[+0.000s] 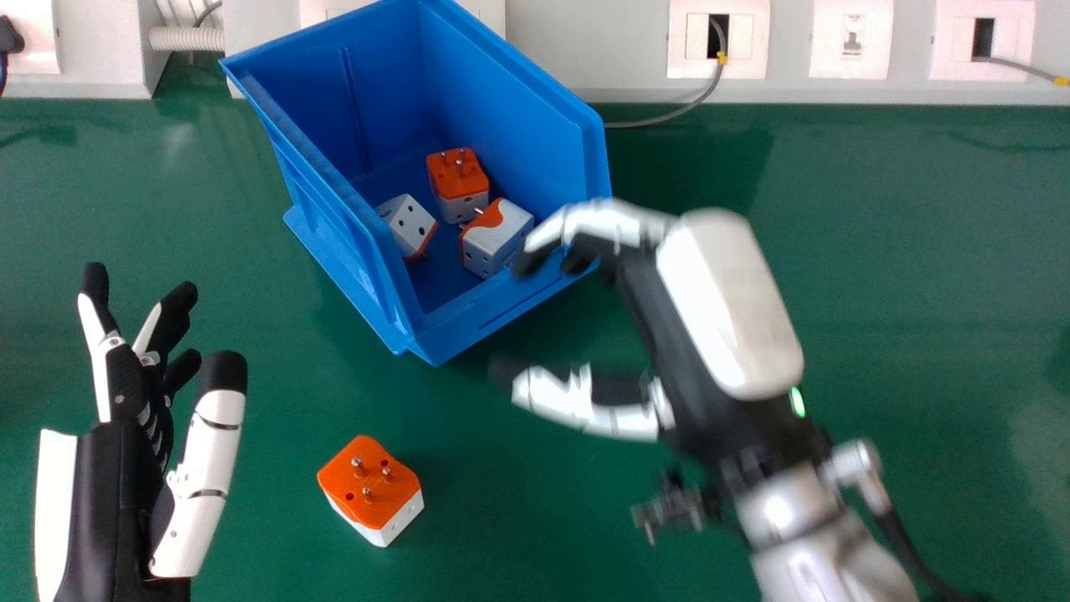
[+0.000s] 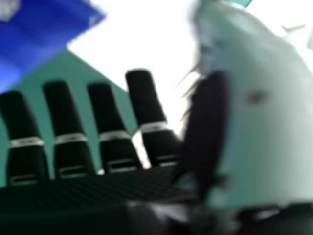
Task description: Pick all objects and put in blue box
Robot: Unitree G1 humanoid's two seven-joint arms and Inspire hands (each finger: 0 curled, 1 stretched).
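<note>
The blue box (image 1: 334, 188) stands at the back of the table, with several orange-and-white plug adapters (image 1: 495, 238) inside. Another adapter (image 1: 372, 489) lies on the table in front, orange face with pins upward. My right hand (image 1: 660, 309) is by the box's front right corner, fingers spread from the thumb, holding nothing. In the right hand view my right hand (image 2: 115, 142) shows its fingers apart, with part of the blue box (image 2: 44, 34) beyond. My left hand (image 1: 134, 468) is upright at the left, open, to the left of the loose adapter.
The green table (image 1: 903, 276) extends right of the box. Behind it runs a white wall panel (image 1: 585, 50) with sockets, and a grey cable (image 1: 669, 115) droops onto the table's back edge.
</note>
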